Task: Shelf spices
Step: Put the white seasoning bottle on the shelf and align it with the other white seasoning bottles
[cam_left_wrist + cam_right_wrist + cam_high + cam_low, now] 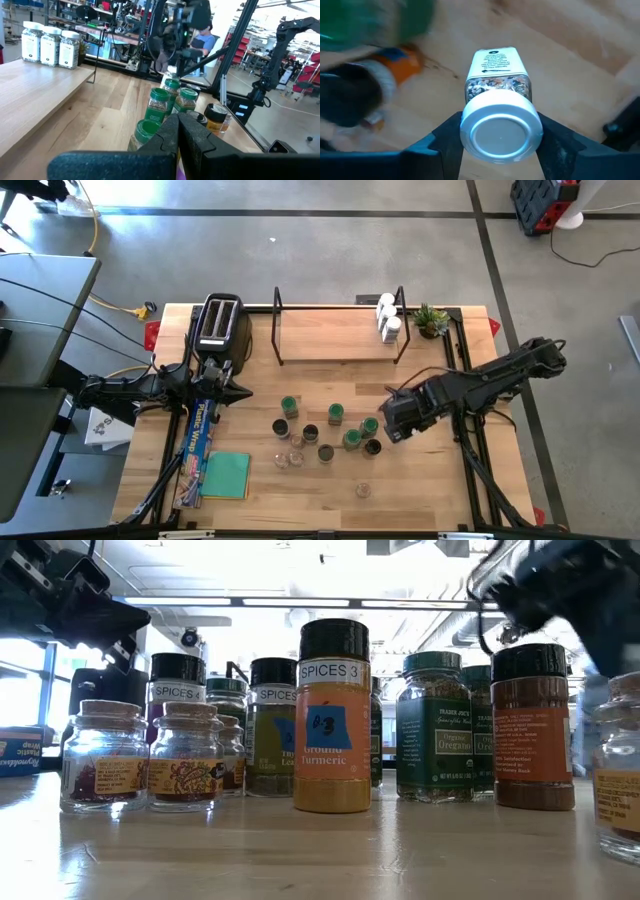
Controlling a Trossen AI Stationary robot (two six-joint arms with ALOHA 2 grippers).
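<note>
Dark and jointed, the right arm reaches in from the bench's right edge toward the middle, its right gripper [392, 423] low beside the cluster of spices [330, 432]. In the right wrist view its fingers [447, 137] press both sides of a white-lidded jar [500, 117], the jar lying along the camera's line with its cap nearest. The left arm stretches along the bench's left side beside the toaster [220, 323], its left gripper [177, 132] pinched fully together on nothing. Three white-lidded jars [387, 318] stand on the shelf [325, 335] at its right end, near the potted plant [432, 320].
</note>
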